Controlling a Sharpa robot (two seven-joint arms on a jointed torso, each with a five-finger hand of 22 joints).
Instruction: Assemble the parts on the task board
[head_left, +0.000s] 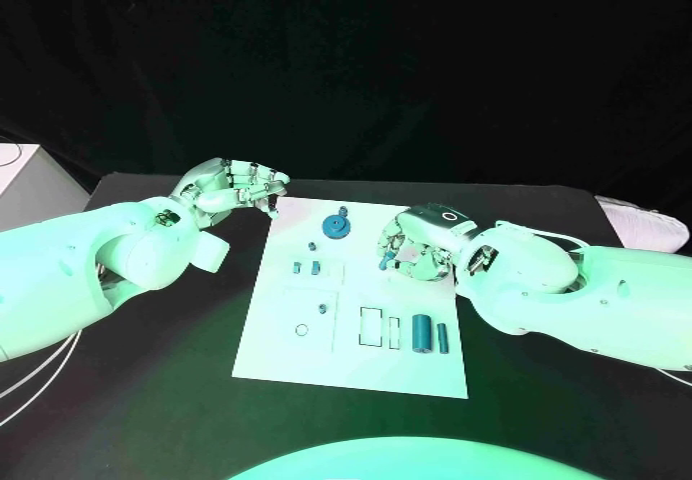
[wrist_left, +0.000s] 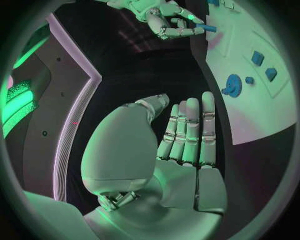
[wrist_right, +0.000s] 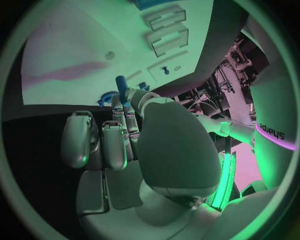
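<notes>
The right hand (head_left: 411, 245) pinches a small blue peg (head_left: 385, 263) over the task board (head_left: 361, 360), near the board's right edge. A blue gear (head_left: 336, 226) lies on the board. Beside the board's far left corner, the left hand (head_left: 231, 188) hovers with its fingers close together, holding nothing, over the worktop (head_left: 173, 400).

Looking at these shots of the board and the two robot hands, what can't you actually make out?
- Blue peg in the right robot hand: its lower end, hidden by the fingers in the right wrist view.
- Gear: whether seated or lying loose.
- Left robot hand: its palm, turned away in the head view.
</notes>
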